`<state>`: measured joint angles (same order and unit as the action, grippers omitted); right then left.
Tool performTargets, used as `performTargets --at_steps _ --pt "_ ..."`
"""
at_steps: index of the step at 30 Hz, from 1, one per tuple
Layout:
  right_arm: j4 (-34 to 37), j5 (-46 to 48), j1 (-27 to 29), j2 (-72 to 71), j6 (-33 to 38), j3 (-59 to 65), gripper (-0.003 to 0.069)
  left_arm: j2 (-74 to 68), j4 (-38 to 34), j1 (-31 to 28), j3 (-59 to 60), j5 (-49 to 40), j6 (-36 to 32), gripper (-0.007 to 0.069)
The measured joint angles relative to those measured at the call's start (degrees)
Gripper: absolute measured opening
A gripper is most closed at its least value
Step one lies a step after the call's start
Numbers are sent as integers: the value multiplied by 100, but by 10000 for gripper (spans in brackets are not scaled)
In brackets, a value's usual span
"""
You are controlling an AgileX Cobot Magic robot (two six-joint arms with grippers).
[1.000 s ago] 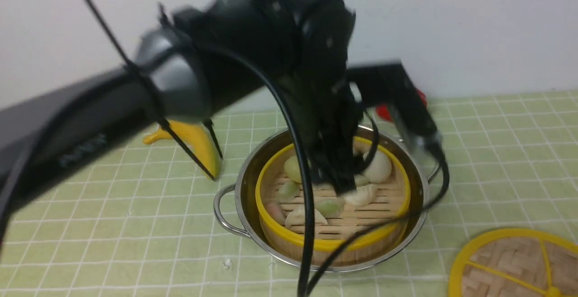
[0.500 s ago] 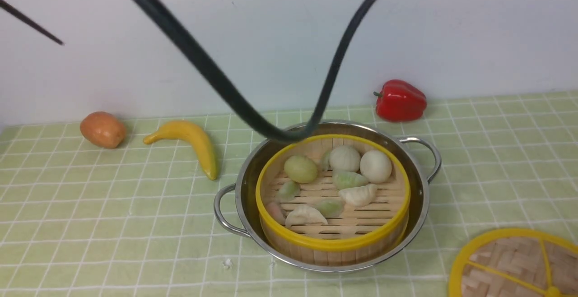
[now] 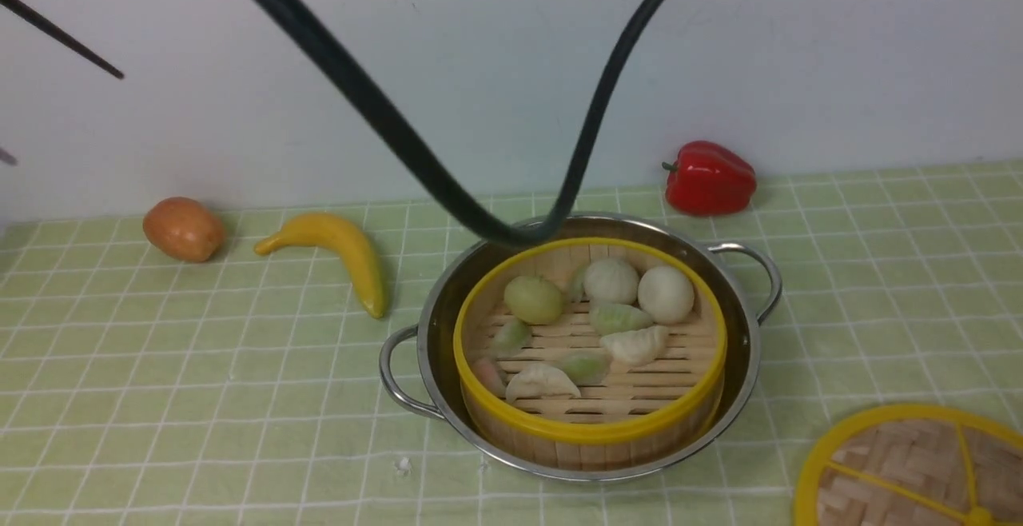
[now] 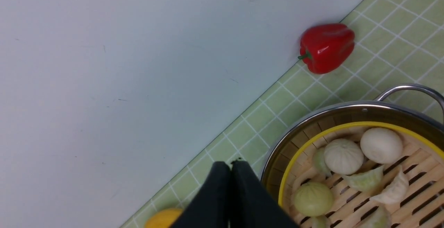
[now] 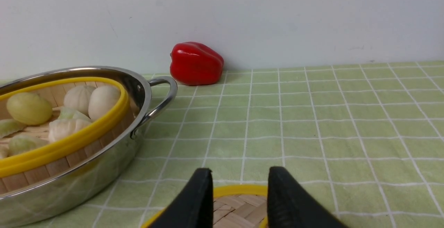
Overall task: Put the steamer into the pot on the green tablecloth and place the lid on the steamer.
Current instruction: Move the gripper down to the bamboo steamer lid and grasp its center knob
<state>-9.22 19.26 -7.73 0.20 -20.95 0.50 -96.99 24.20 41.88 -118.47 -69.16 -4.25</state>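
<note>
Round bamboo steamer (image 3: 589,430) with yellow rim, toy buns inside, sits in the shiny steel pot (image 3: 435,326) on the pale green checked tablecloth (image 3: 200,366)!
My left gripper (image 4: 230,164) is pressed together and empty, high beside the pot. My right gripper (image 5: 239,171) stands parted, hovering over the flat woven bamboo lid (image 3: 911,462), which lies on the cloth right of the pot.

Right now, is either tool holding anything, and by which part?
Nothing is held. The left tool is shut empty near the pot; the right tool is open above the lid.
</note>
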Motion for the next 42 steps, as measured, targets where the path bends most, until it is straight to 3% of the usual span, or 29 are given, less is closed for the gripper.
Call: performTargets --at_steps 9,14,16,21,24,27,36,42 --pt "0 0 0 0 0 0 243 609 -104 -277 1140 412 69 33" --pt "0 0 0 0 0 0 243 1765 -563 -1168 2499 1328 593 44" --pt "0 0 0 0 0 0 243 2519 -907 -1904 3447 1915 846 51" --pt "0 0 0 0 0 0 243 3697 -1215 -3008 5056 2606 937 54" --pt "0 0 0 0 0 0 243 4833 -1270 -3981 6700 3178 970 64" --pt "0 0 0 0 0 0 243 5560 -1283 -4553 7958 3692 975 67" --pt "0 0 0 0 0 0 243 7808 -1262 -4902 10959 5672 910 76" --pt "0 0 0 0 0 0 243 8968 -1229 -4905 11879 5803 957 92"
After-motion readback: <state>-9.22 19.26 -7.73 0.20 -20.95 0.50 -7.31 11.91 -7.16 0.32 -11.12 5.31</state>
